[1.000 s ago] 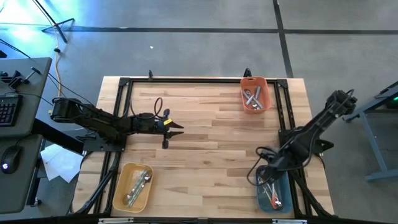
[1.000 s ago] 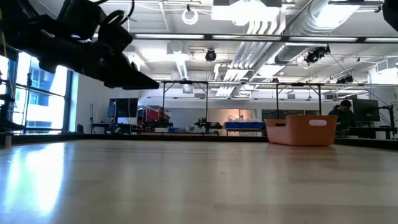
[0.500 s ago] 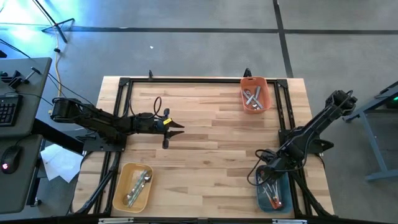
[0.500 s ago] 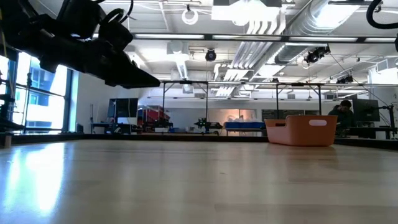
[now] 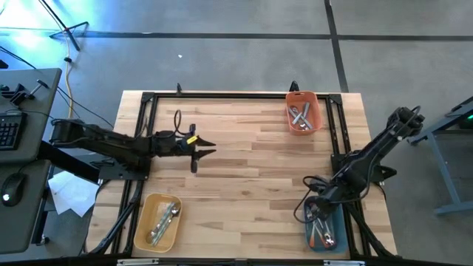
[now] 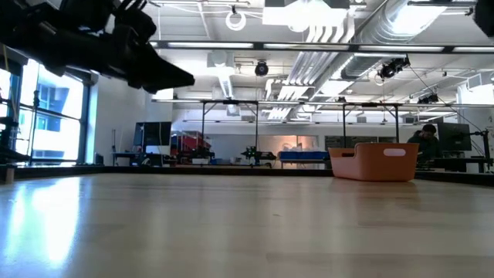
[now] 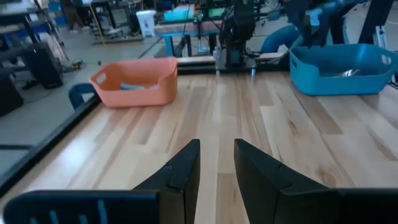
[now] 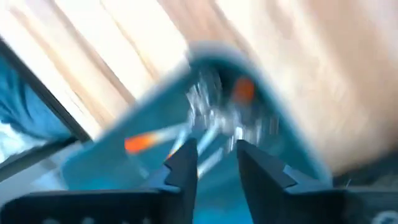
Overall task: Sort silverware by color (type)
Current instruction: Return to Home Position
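Note:
My left gripper (image 5: 210, 148) hovers open and empty above the table's left middle; its wrist view shows bare wood ahead of the left gripper (image 7: 216, 152). My right gripper (image 5: 318, 213) hangs open over the blue bin (image 5: 334, 241) at the near right corner, with nothing between its fingers. In the right wrist view the right gripper (image 8: 214, 152) looks down on orange-handled silverware (image 8: 146, 142) lying in that blue bin (image 8: 155, 118). Silver pieces (image 5: 299, 116) lie in the orange bin (image 5: 316, 111), and more silverware (image 5: 164, 220) in the yellow bin (image 5: 145, 229).
A black frame (image 5: 236, 95) runs around the wooden table. The orange bin sits at the far right, the yellow bin at the near left. The table's middle (image 5: 251, 170) is bare wood. A desk with keyboard and mouse (image 5: 9, 196) stands beyond the left edge.
My left gripper has risen a little, staying open and empty. The bins have kept their places, but the silverware in the blue bin has shifted.

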{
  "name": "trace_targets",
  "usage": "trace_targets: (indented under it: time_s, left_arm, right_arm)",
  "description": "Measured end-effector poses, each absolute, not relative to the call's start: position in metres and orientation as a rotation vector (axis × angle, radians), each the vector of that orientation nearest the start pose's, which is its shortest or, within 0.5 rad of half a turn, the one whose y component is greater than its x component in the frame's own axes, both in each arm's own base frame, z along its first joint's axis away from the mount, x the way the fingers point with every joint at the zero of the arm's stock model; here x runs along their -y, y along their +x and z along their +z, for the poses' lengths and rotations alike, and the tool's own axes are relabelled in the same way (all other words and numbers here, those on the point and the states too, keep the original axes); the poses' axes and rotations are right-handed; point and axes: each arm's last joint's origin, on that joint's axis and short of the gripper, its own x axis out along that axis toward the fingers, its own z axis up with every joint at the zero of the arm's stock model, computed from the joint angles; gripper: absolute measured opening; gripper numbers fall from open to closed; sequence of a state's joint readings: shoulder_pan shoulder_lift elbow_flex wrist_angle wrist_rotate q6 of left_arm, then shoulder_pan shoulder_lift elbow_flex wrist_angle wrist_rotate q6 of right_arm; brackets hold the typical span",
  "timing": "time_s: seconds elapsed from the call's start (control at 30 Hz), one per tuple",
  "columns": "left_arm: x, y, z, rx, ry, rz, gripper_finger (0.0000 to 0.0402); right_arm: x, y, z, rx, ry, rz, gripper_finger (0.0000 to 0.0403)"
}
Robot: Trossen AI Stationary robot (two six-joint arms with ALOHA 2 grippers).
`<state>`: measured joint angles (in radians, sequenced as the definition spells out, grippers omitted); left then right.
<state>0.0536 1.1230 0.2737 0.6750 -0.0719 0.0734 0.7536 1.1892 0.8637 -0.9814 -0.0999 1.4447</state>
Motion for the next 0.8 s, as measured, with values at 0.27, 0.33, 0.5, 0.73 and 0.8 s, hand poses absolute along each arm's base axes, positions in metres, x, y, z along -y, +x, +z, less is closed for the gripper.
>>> trace_targets:
  time_s: [0.27,0.33,0.5,0.73,0.8]
  left_arm:
    - [-0.017,0.187,0.199,-0.153,0.109,0.148,0.0085]
    - [-0.019,0.185,0.202,-0.140,0.104,0.127,0.0076]
    - [-0.027,0.180,0.201,-0.122,0.119,0.074,0.0031]
    - [-0.038,0.176,0.199,-0.104,0.126,0.103,0.0006]
    - [-0.040,0.176,0.201,-0.086,0.127,0.092,0.0004]
  right_arm:
    - [-0.116,0.162,0.277,-0.976,0.104,-0.223,0.0008]
    - [-0.103,0.166,0.276,-0.869,0.012,-0.209,0.0009]
    - [-0.065,0.177,0.258,-0.606,-0.046,-0.052,0.0001]
    - [-0.012,0.175,0.235,-0.259,-0.197,0.043,0.0000]
    - [-0.002,0.174,0.229,-0.196,-0.244,0.043,0.0000]
